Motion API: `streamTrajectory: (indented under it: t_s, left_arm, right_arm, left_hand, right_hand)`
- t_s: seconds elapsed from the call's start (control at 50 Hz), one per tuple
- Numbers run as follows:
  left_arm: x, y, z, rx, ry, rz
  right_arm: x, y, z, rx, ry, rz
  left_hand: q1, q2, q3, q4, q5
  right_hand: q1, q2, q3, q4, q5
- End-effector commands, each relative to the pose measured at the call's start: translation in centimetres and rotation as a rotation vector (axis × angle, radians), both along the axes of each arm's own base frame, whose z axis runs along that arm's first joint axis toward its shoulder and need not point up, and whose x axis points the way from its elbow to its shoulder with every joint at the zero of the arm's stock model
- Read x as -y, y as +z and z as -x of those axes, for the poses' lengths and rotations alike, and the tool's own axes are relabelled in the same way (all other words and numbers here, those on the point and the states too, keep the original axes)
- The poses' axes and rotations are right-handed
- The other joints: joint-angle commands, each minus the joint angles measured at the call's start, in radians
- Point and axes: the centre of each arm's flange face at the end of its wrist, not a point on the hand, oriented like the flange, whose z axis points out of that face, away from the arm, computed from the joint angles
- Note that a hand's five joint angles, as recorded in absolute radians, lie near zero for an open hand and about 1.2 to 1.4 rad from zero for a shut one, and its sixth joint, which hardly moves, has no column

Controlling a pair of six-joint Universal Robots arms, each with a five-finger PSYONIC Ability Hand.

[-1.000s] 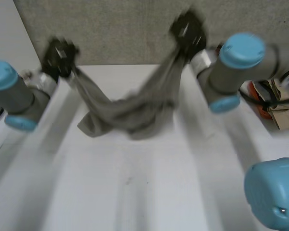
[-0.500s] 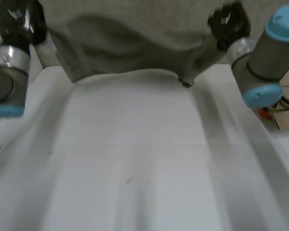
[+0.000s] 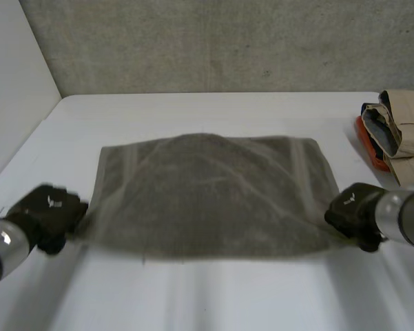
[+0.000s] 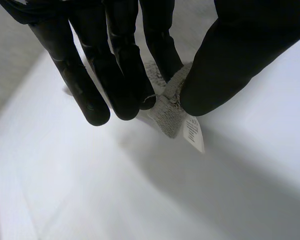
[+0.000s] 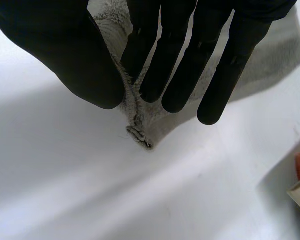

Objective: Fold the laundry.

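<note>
In the head view, a grey towel [image 3: 207,196] is seen spread out on the white table [image 3: 213,110], roughly at its middle. Its long axis runs across the table from one arm's side to the other, and its long sides point towards the wall and towards the robot. The cloth is a soft, matt terry, roughly rectangular, with a paler woven band near each short end and a few shallow creases. The far edge is laid on the table, slightly bowed. The near edge is stretched between the two hands: the near-left corner is held by the left hand [image 3: 48,214], the near-right corner by the right hand [image 3: 355,212]. A folded beige garment [image 3: 403,127] is stacked on something orange [image 3: 367,148] at the table's right edge, well apart from the towel.

In the left wrist view, the towel's corner [image 4: 167,107] is pinched between the thumb and the nearly straight fingers [image 4: 115,75] of the left hand. The loops of the pile can be made out there, and a small white label [image 4: 193,132] hangs from the corner just below the thumb tip.

In the right wrist view, the other corner [image 5: 137,125] is nipped between the thumb [image 5: 60,55] and the straight fingers of the right hand [image 5: 174,75]. A stitched hem runs down to the corner's tip, and the rest of the towel spreads away behind the fingers.
</note>
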Motion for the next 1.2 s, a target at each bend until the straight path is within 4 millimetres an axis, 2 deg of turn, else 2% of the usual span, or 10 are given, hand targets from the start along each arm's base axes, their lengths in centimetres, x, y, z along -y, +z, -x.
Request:
streamTrajectory:
  t_s: [0.02,0.24,0.34,0.38,0.52,0.58,0.78,0.94,1.08,1.2]
  left_arm:
    - [1.0,-0.2,-0.1,0.06,-0.073,-0.035]
    - [10.8,-2.2,2.5,0.024,-0.066,0.2]
    - [18.4,3.2,5.4,-0.084,-0.009,0.541]
    - [20.8,8.0,6.2,-0.207,0.018,0.733]
    - [22.5,17.7,5.2,-0.651,0.1,1.112]
    - [22.3,20.3,3.6,-0.735,0.123,1.217]
    - [22.6,13.2,3.7,-0.657,0.147,0.952]
    - [20.9,4.5,4.8,-0.583,0.102,0.673]
    - [15.1,-2.7,4.6,-0.409,0.126,0.354]
    - [8.8,-3.5,3.2,-0.216,0.101,0.19]
  right_arm:
    - [1.2,-0.5,-0.2,-0.007,0.011,0.097]
    - [9.5,-1.5,-3.1,0.091,-0.098,0.314]
    - [15.8,4.5,-4.6,0.213,-0.143,0.707]
    - [17.6,9.1,-5.4,0.316,-0.148,0.928]
    - [17.9,20.2,-5.6,0.669,-0.126,1.41]
    - [17.4,21.0,-5.6,0.703,-0.1,1.433]
    - [18.2,15.0,-5.7,0.623,-0.113,1.218]
    - [17.3,4.7,-5.5,0.497,-0.121,0.869]
    - [12.9,-3.6,-4.7,0.374,-0.109,0.486]
    - [8.4,-6.1,-2.4,0.245,-0.132,0.231]
  left_hand:
    - [0.239,0.197,0.203,0.196,0.236]
    - [0.239,0.197,0.203,0.196,0.236]
    - [0.239,0.197,0.203,0.196,0.236]
    - [0.239,0.197,0.203,0.196,0.236]
    - [0.239,0.197,0.203,0.196,0.236]
    - [0.239,0.197,0.203,0.196,0.236]
    - [0.239,0.197,0.203,0.196,0.236]
    - [0.239,0.197,0.203,0.196,0.236]
    - [0.239,0.197,0.203,0.196,0.236]
    - [0.239,0.197,0.203,0.196,0.236]
  right_hand:
    - [0.26,0.218,0.206,0.197,0.233]
    - [0.26,0.218,0.206,0.197,0.233]
    - [0.26,0.218,0.206,0.197,0.233]
    - [0.26,0.218,0.206,0.197,0.233]
    - [0.26,0.218,0.206,0.197,0.233]
    - [0.26,0.218,0.206,0.197,0.233]
    - [0.26,0.218,0.206,0.197,0.233]
    - [0.26,0.218,0.206,0.197,0.233]
    - [0.26,0.218,0.206,0.197,0.233]
    - [0.26,0.218,0.206,0.197,0.233]
